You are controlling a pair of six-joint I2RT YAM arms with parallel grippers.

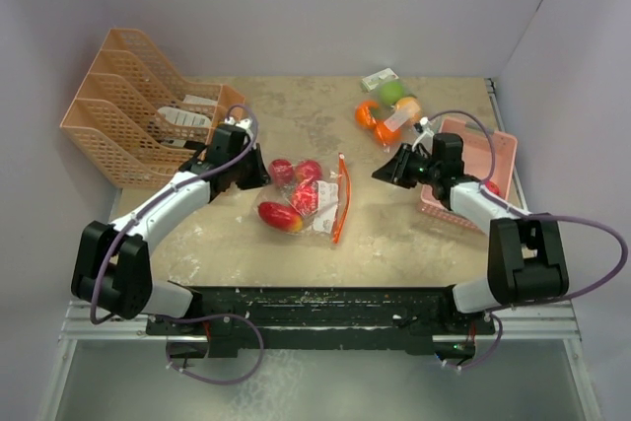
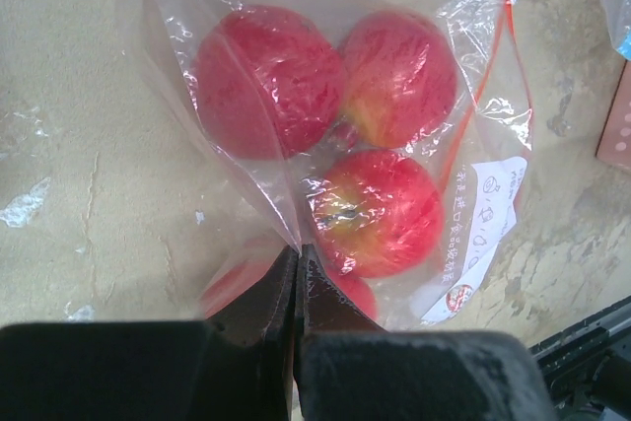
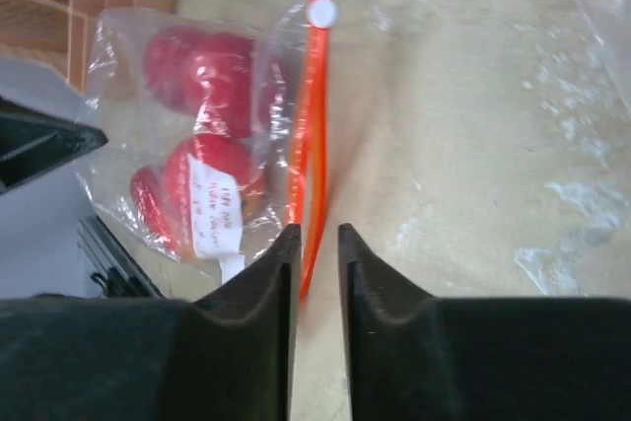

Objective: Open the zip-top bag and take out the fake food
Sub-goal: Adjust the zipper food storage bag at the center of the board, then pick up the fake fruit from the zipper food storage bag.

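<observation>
Zip-top bag (image 1: 301, 199) holding three fake red apples (image 2: 380, 209) and a fake mango lies flat on the table (image 1: 394, 234), between my two pincers. An orange file rack (image 1: 128, 115) stands at far left. A pink basket (image 1: 498, 150) sits at right, partly covered by my right arm. Near the back wall, loose oranges (image 1: 370, 117) and a green apple (image 1: 394, 94) lie amid clear film; only the top view shows them. My left pincer (image 2: 298, 253) is closed, pinching the bag's film, and its fingers hide part of the mango. My right pincer (image 3: 317, 239) stands slightly open and holds nothing; it is near the orange zip strip (image 3: 311, 125) but apart from it. A white slider (image 3: 320, 12) sits at one end of the strip. The label print is too small to read.
</observation>
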